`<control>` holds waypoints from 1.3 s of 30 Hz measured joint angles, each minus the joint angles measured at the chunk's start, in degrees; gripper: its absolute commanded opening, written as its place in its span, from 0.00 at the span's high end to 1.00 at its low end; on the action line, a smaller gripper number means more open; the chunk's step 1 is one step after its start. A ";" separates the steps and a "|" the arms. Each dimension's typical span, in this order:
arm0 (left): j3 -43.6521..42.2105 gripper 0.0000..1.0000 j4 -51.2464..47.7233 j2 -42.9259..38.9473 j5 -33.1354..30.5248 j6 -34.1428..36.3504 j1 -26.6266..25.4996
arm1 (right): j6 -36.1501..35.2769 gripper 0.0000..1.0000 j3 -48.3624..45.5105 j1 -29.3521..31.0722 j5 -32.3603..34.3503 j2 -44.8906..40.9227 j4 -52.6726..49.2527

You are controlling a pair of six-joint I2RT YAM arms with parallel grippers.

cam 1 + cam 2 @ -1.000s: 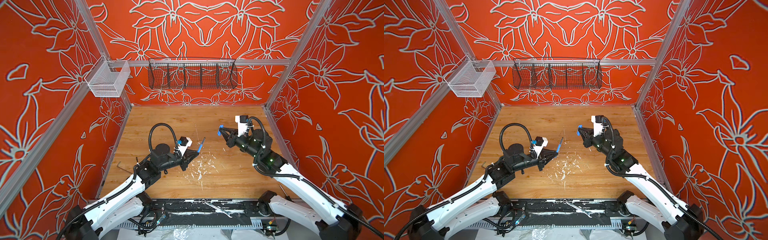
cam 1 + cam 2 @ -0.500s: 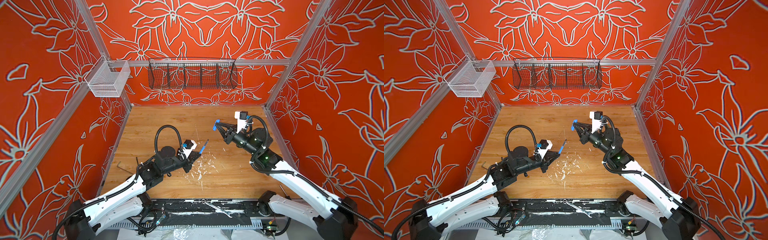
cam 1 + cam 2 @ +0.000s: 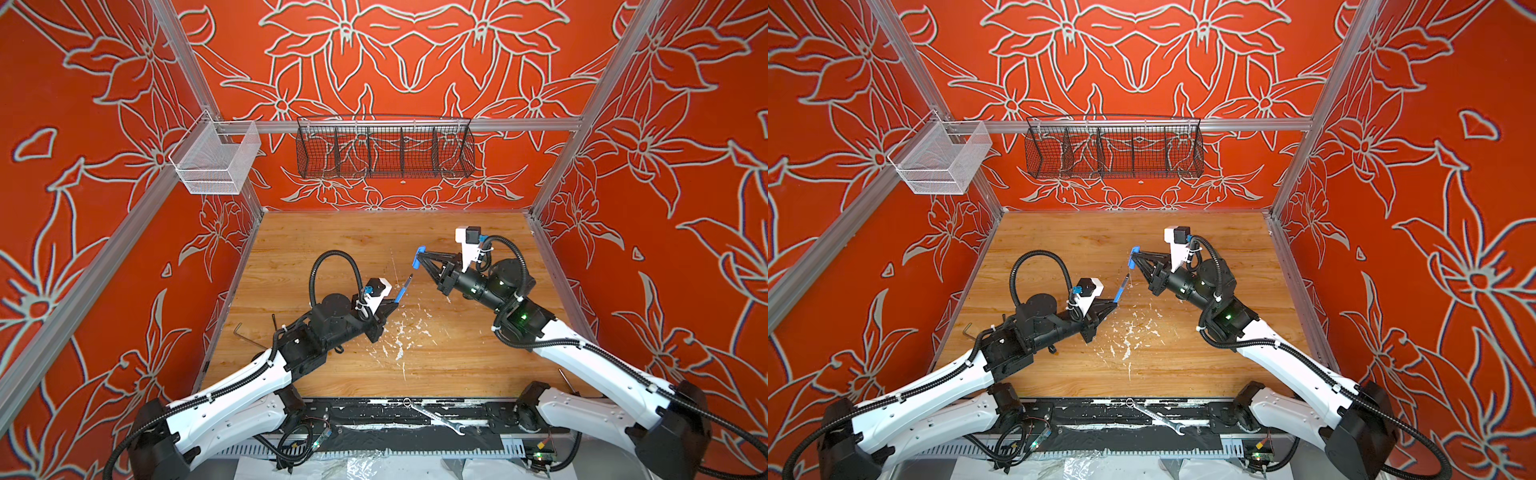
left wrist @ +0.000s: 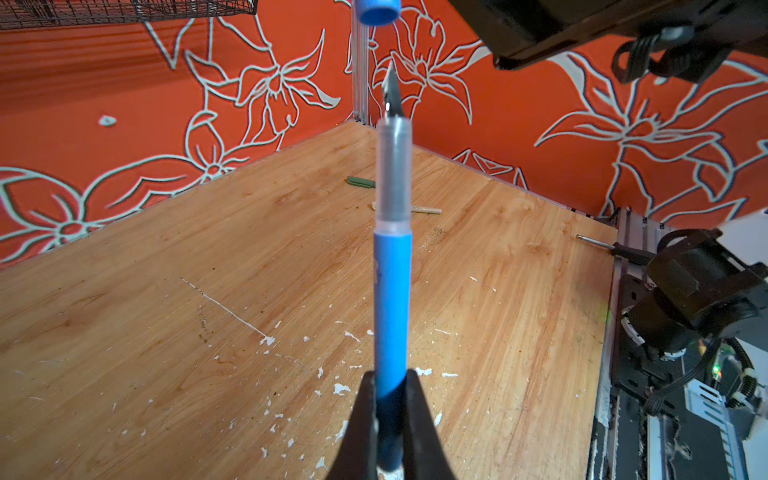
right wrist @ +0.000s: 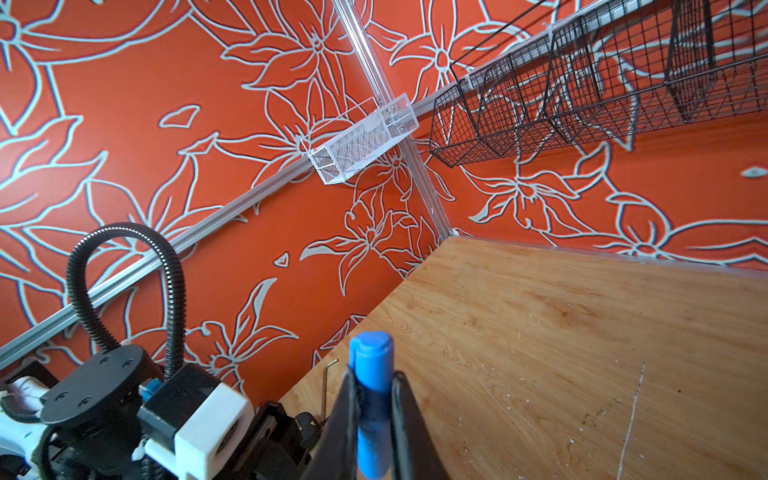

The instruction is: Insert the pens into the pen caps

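My left gripper (image 3: pixel 394 303) (image 3: pixel 1113 302) is shut on the lower end of the blue pen (image 3: pixel 402 291) (image 3: pixel 1121 289), held above the wooden table with its dark tip aimed up and to the right. My right gripper (image 3: pixel 419 257) (image 3: pixel 1134 259) is shut on the blue pen cap (image 3: pixel 419 255) (image 3: pixel 1133 257), just beyond that tip with a small gap. In the left wrist view the pen (image 4: pixel 392 291) rises from the gripper (image 4: pixel 390 376) toward the cap (image 4: pixel 378 10). The right wrist view shows the cap (image 5: pixel 371 357) clamped in the gripper (image 5: pixel 372 376). A beige pen (image 4: pixel 424 210) and a green piece (image 4: pixel 360 181) lie on the table behind.
A bent hex key (image 3: pixel 241 332) (image 5: pixel 328 374) lies near the left wall. A silver wrench (image 3: pixel 434 417) rests on the black front rail, and a thin tool (image 4: pixel 594 243) lies at the table's right edge. A black wire basket (image 3: pixel 384 149) and a white mesh basket (image 3: pixel 216 162) hang on the walls.
My right gripper has carried the blue cap leftward, closer to the pen tip. The left arm has shifted its pose while the pen stays almost in place.
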 measured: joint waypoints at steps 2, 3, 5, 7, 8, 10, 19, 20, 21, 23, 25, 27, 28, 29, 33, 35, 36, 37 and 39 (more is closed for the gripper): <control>0.00 1.00 0.00 -0.11 -0.09 0.00 0.00 | 0.02 0.94 0.00 0.26 -0.07 0.11 0.50; 0.00 1.00 0.00 -0.17 -0.13 0.00 0.00 | 0.07 0.94 -0.04 0.33 -0.07 0.15 0.79; 0.00 1.00 0.00 -0.26 -0.13 0.00 0.00 | 0.15 0.94 -0.17 0.55 -0.07 0.15 1.22; 0.00 1.00 0.00 -0.28 -0.11 -0.02 0.00 | 0.22 0.94 -0.55 0.66 -0.04 0.15 1.70; 0.00 1.00 0.00 -0.28 -0.11 -0.02 0.00 | 0.26 0.94 -0.85 0.76 -0.04 0.15 2.03; 0.00 1.00 0.00 -0.28 -0.13 -0.02 0.00 | 0.46 0.94 -1.51 0.85 -0.04 0.15 2.51; 0.00 1.00 0.04 -0.31 -0.50 -0.04 0.00 | 1.86 0.94 -4.22 1.27 -0.04 0.15 5.05; 0.00 1.00 0.04 -0.31 -0.52 -0.04 0.00 | 2.05 0.94 -4.46 1.33 -0.04 0.15 5.49; 0.00 1.00 0.04 -0.28 -0.57 -0.04 0.00 | 2.34 0.95 -4.74 1.46 -0.04 0.15 5.95; 0.00 1.00 0.07 -0.28 -0.57 -0.04 0.00 | 2.67 0.94 -5.09 1.62 -0.02 0.15 6.60; 0.00 1.00 0.07 -0.26 -0.57 -0.04 0.00 | 2.86 0.94 -5.27 1.62 -0.02 0.15 7.15; 0.00 1.00 0.09 -0.22 -0.61 -0.07 0.00 | 3.02 0.95 -5.31 1.64 -0.02 0.15 7.48; 0.00 1.00 0.09 -0.17 -0.68 -0.07 0.00 | 3.04 0.94 -5.31 1.62 -0.02 0.15 7.61; 0.00 1.00 0.09 -0.17 -0.72 -0.09 0.00 | 3.04 0.94 -5.31 1.64 -0.02 0.15 7.65; 0.00 1.00 0.37 -0.17 -0.92 -0.22 0.00 | 3.17 0.94 -5.42 1.84 0.00 0.15 7.74; 0.00 1.00 0.79 -0.17 -0.87 -0.24 0.00 | 3.39 0.95 -5.60 1.97 0.02 0.22 8.24; 0.00 1.00 1.03 -0.17 -0.79 -0.24 0.00 | 3.52 0.94 -5.75 2.01 0.02 0.24 8.57; 0.00 1.00 1.27 -0.17 -0.63 -0.28 0.00 | 3.76 0.95 -5.88 2.10 0.04 0.35 8.85; 0.00 1.00 1.42 -0.17 -0.48 -0.42 0.00 | 4.07 0.95 -5.95 2.16 0.04 0.61 9.49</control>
